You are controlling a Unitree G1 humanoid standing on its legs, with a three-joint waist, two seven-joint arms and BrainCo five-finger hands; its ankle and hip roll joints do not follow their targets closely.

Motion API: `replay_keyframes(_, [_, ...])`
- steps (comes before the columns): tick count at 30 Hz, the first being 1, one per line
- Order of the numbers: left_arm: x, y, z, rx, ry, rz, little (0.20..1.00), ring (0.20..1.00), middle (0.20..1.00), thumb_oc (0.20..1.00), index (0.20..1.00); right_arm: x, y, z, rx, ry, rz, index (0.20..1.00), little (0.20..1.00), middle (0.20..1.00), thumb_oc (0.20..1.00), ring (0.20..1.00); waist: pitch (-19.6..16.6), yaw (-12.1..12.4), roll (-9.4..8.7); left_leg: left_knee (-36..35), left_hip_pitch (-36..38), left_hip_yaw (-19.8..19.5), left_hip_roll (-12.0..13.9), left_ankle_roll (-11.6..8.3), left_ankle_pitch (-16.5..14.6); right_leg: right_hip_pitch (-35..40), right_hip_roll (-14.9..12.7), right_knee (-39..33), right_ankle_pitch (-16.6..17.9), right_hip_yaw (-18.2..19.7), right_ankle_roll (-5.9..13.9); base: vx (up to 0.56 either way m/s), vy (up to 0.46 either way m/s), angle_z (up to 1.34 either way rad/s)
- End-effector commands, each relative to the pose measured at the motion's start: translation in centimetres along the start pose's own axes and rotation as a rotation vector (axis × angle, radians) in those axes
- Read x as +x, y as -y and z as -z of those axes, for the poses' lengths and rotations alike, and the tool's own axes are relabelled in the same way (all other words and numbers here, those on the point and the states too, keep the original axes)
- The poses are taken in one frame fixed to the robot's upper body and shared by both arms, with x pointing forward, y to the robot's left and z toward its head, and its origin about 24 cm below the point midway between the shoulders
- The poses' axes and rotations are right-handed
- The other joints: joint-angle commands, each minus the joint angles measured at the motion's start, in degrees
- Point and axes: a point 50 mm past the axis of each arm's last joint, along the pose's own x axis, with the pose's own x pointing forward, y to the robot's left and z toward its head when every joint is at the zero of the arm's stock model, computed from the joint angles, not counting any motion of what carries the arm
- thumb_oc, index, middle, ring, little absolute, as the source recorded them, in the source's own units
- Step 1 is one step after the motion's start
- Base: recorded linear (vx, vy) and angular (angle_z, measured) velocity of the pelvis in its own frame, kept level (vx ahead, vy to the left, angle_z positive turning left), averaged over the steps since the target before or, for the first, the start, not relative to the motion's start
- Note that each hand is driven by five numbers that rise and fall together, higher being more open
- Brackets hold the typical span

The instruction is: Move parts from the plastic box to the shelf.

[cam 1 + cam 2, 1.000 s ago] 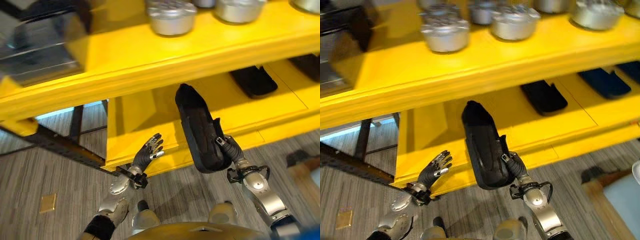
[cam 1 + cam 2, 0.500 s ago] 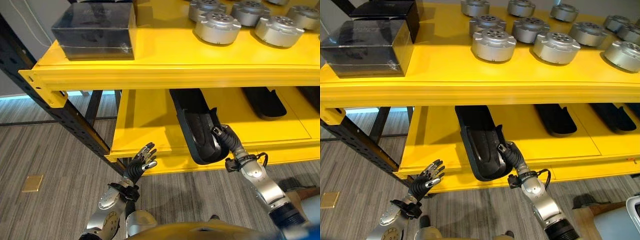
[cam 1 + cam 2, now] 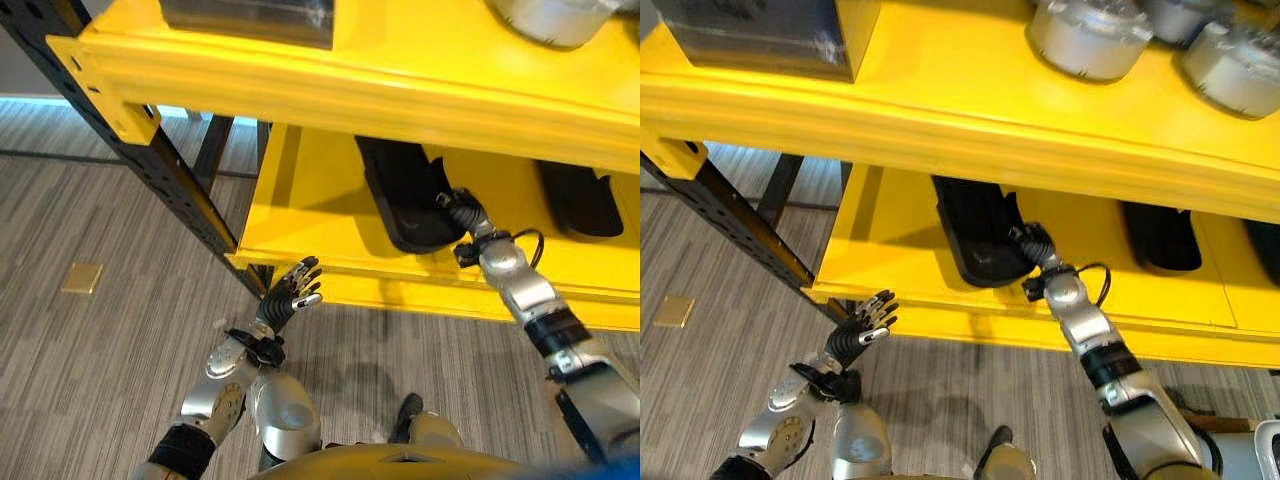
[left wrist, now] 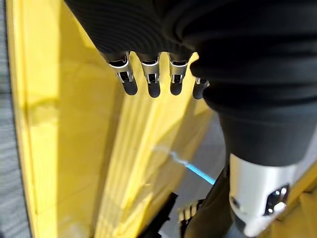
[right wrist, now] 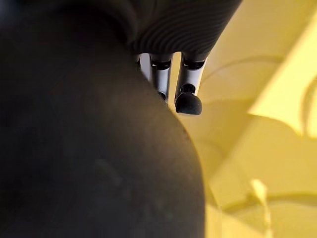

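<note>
Our right hand (image 3: 1038,245) curls its fingers round the rim of a black curved part (image 3: 978,230) just above the yellow shelf's (image 3: 890,260) lower level; our left hand (image 3: 290,298) hangs open; releasing remains

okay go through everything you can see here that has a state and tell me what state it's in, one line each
Long black moulded plastic part: just above the lower yellow metal shelf board, near end at the board's front edge, held by the right hand.
Right hand: fingers curled on the part's near end.
Left hand: open, fingers straight, holding nothing, below the shelf's front.
Second black moulded part: lying flat, untouched.
Round silver metal parts: standing upright on the upper board.
</note>
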Motion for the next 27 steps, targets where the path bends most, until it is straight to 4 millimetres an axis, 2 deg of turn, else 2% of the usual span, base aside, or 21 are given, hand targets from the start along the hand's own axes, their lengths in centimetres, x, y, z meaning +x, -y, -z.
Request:
replay_keyframes(1, [0.9,0.7,-1.8,0.023,0.073,0.067,1.0,1.0,1.0,1.0,1.0,1.2,2.8,-3.7,0.068,0.105,0.129,0.2,0.2,0.2,0.2,0.2,0.69,0.22,-0.36,3.49,1.57,1.64,0.22,0.33,-2.06,-2.93,2.66,7.15,-2.28,0.41,-6.12,-0.13,-0.022,0.09])
replay_keyframes(4, [1.9,1.5,-2.5,-0.026,0.102,0.098,1.0,1.0,1.0,1.0,1.0,2.4,4.8,-4.2,0.051,0.073,0.242,0.2,0.2,0.2,0.2,0.2,3.67,0.92,1.19,4.84,-1.56,0.6,-0.14,0.56,-1.78,-6.8,1.89,11.11,-2.93,0.41,-6.51,-0.19,-0.01,0.06])
replay_keyframes(7, [2.5,2.0,-2.9,-0.051,0.115,0.091,1.0,1.0,1.0,1.0,1.0,2.9,5.7,-4.3,0.033,0.036,0.295,0.2,0.2,0.2,0.2,0.2,5.38,1.0,2.14,5.59,-3.33,0.31,-0.53,0.71,-1.7,-9.25,1.32,13.37,-3.3,0.63,-6.62,-0.18,-0.002,-0.05])
replay_keyframes(13, [3.3,2.5,-3.7,0.004,0.138,0.079,1.0,1.0,1.0,1.0,1.0,3.4,7.8,-4.6,0.032,-0.014,0.379,0.2,0.2,0.2,0.2,0.2,8.41,0.78,3.68,7.85,-6.28,0.25,-1.79,1.29,-2.28,-13.8,-0.25,18.39,-4.45,1.77,-6.56,-0.13,0.014,0.0])
replay_keyframes(14, [3.7,2.9,-4.2,-0.015,0.153,0.085,1.0,1.0,1.0,1.0,1.0,3.6,8.8,-5.2,0.005,-0.02,0.42,0.2,0.2,0.2,0.2,0.2,9.35,0.51,4.4,9.03,-8.06,0.36,-2.27,1.56,-2.67,-16.42,-0.76,20.53,-4.83,2.34,-6.49,-0.14,0.043,-0.04])
replay_keyframes(18, [3.9,3.4,-4.5,-0.016,0.162,0.097,1.0,1.0,1.0,1.0,1.0,3.6,9.8,-5.8,-0.038,-0.017,0.475,0.2,0.2,0.2,0.2,0.2,9.35,0.32,4.72,10.05,-10.33,0.51,-2.55,1.78,-3.04,-19.17,-1.09,21.85,-4.94,2.86,-6.42,-0.07,0.013,-0.05])
replay_keyframes(20, [4.0,4.0,-4.9,-0.001,0.166,0.118,1.0,1.0,1.0,1.0,1.0,3.6,11.5,-7.5,-0.118,0.016,0.545,0.2,0.2,0.2,0.2,0.2,9.35,0.26,4.75,10.24,-12.26,1.01,-2.71,1.85,-3.02,-21.67,-0.94,22.26,-4.74,3.3,-6.25,-0.06,-0.011,-0.06])
replay_keyframes(27, [3.9,4.5,-5.0,0.0,0.157,0.148,1.0,1.0,1.0,1.0,1.0,3.4,13.4,-10.4,-0.211,0.056,0.627,0.2,0.2,0.2,0.2,0.2,9.35,0.64,4.74,10.94,-14.5,1.32,-3.1,2.06,-3.31,-24.32,-0.83,23.27,-4.89,3.59,-6.23,-0.01,-0.003,-0.02])
